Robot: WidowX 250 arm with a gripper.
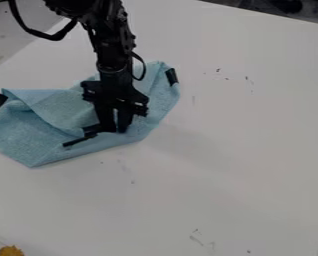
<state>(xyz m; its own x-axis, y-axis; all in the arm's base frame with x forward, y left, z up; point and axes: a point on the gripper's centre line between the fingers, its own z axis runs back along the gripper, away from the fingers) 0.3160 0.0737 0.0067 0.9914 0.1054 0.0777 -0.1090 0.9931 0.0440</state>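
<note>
While a blue cloth (28,135) is lying rumpled and partly folded across the left side of a white table (242,150), a black gripper (115,131) is pointing down at its near edge, beside a dark strip (79,141). The gripper is standing partly open. Good handling is probably calling for a shallow pinch close to the edge, slow motion and little drag, keeping the layers from bunching.
</note>
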